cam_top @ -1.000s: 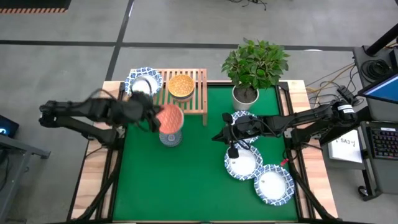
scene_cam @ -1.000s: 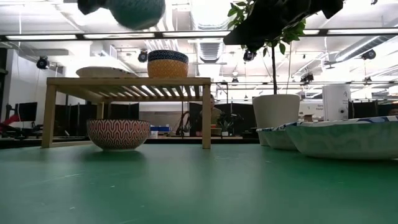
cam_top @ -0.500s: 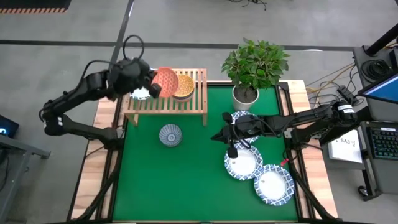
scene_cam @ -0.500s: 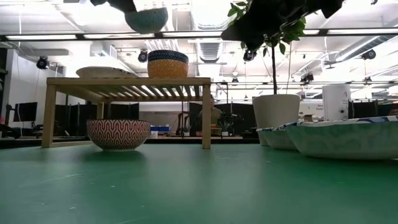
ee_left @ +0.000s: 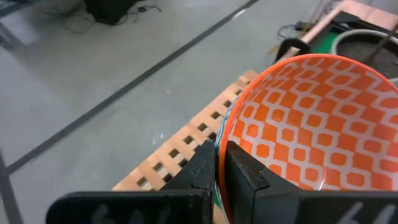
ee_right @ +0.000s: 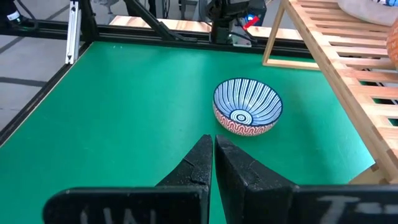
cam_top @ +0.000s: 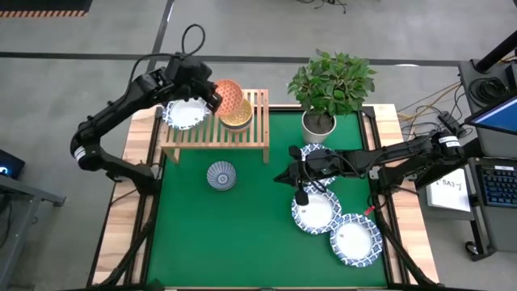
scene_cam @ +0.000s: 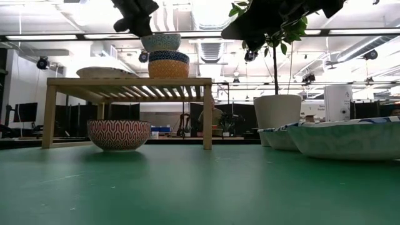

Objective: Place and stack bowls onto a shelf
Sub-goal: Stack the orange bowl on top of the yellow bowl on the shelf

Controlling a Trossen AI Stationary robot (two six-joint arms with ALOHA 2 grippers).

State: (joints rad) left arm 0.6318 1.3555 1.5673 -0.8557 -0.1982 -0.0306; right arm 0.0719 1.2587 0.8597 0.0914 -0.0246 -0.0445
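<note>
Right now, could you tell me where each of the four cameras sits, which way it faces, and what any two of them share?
High: above the table, looking straight down; both arms, shelf, plant.
Low: at tabletop height, looking level across the mat at the shelf legs; left gripper comes in from above.
Left wrist: on the left arm, past its shut fingers onto the orange bowl.
Right wrist: on the right arm, past its shut fingers at the striped bowl.
Shared: high and right wrist both show the striped bowl.

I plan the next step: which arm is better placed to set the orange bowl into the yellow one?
Left. Its gripper already holds the orange bowl over the yellow bowl; the right gripper waits apart.
</note>
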